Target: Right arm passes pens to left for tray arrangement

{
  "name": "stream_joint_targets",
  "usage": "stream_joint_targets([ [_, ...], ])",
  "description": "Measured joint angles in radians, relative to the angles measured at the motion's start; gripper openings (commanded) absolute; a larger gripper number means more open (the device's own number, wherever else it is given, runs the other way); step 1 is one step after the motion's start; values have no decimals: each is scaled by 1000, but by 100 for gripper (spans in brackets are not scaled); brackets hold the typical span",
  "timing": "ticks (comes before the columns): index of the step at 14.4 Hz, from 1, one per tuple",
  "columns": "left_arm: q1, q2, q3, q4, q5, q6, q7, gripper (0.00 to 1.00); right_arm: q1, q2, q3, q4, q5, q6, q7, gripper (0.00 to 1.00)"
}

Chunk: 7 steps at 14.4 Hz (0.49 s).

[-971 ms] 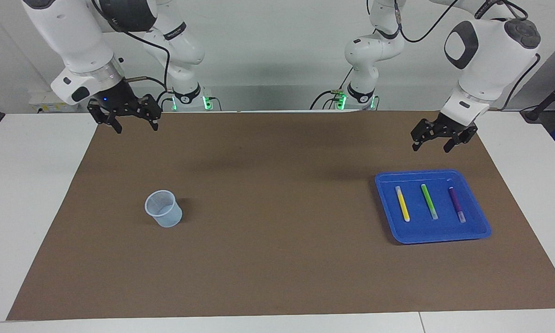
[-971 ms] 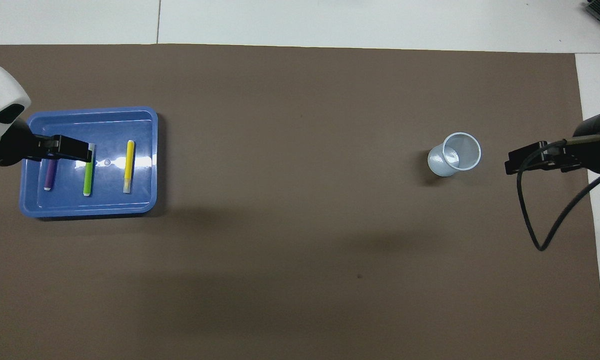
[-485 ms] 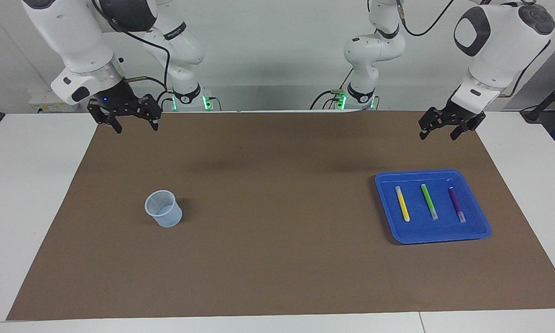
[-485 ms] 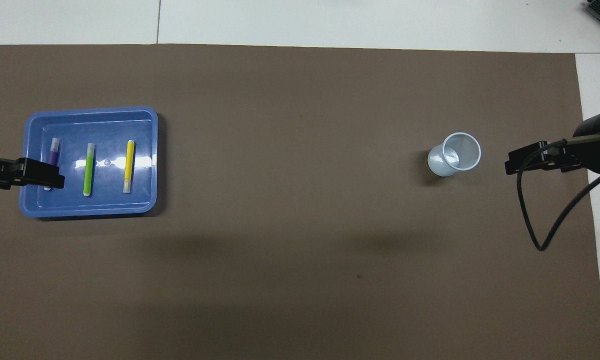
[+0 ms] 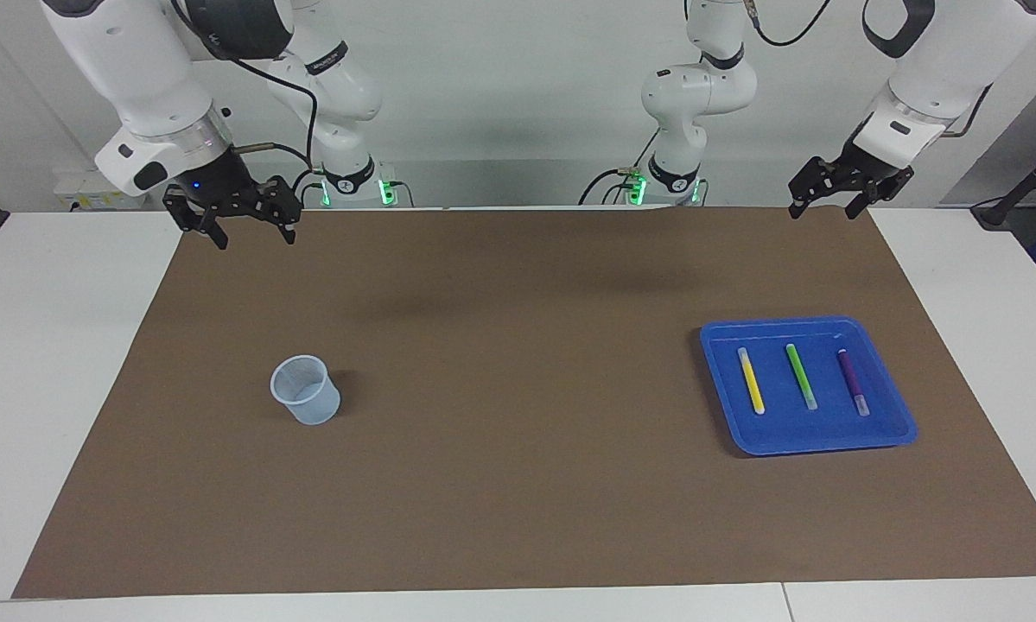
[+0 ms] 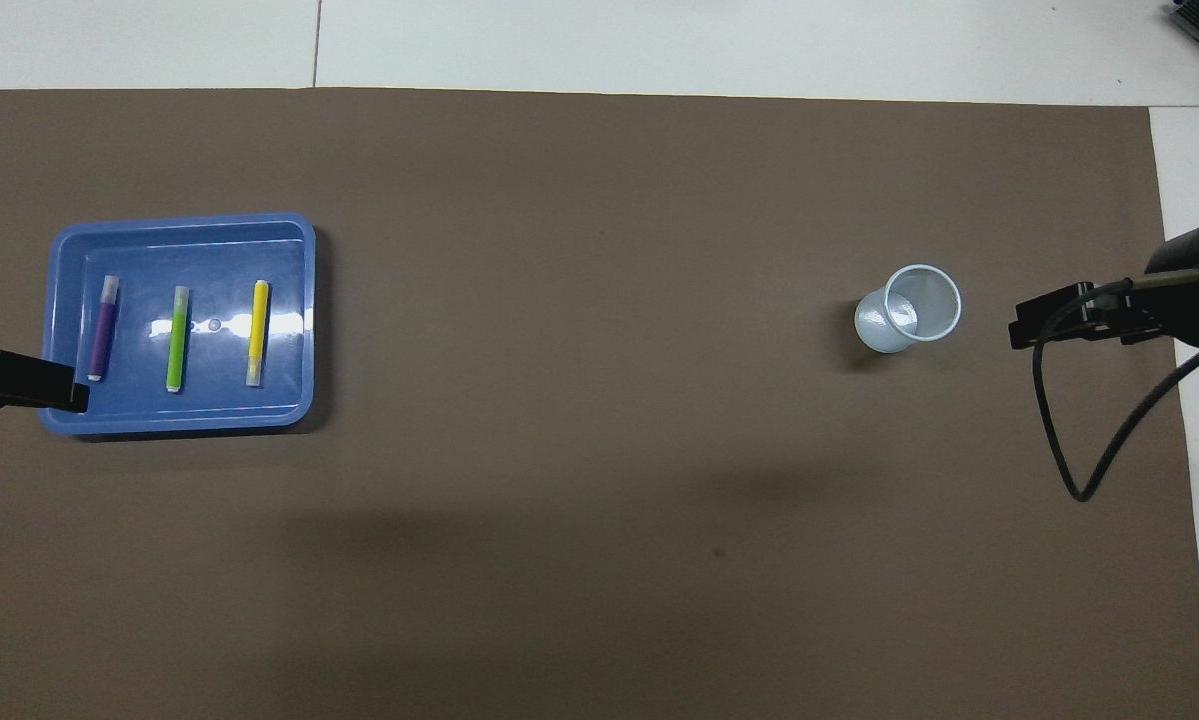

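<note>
Already all three pens lay inside the tray (image 5: pixel 893 428) at the right of the facing view: the yellow pen (image 5: pixel 751 380), the green pen (image 5: pixel 800 376) and the purple pen (image 5: pixel 852 382), side by side, apart from one another, none touching the rim. I saw my left gripper (image 5: pixel 831 205) raised at the upper right of that frame, over the edge of the brown mat (image 5: pixel 518 484), fingers spread and holding nothing. My right gripper (image 5: pixel 254 235) hung at the upper left, over the mat's corner, fingers likewise parted and empty. A small clear cup (image 5: pixel 305 390) stood upright on the mat, left of centre, well apart from the tray.
</note>
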Motion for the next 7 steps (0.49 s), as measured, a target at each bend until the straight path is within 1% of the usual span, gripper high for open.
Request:
stream_joint_targets([
  [2,-1,-1,-1,-15,41,53,1,100,0,0,0,0,0,0,0,100],
  [4,0,-8,1,-64,60,122,1,100,0,0,0,0,0,0,0,100],
  [7,3,-21,7,-104,65,151,1,100,0,0,0,0,0,0,0,100],
])
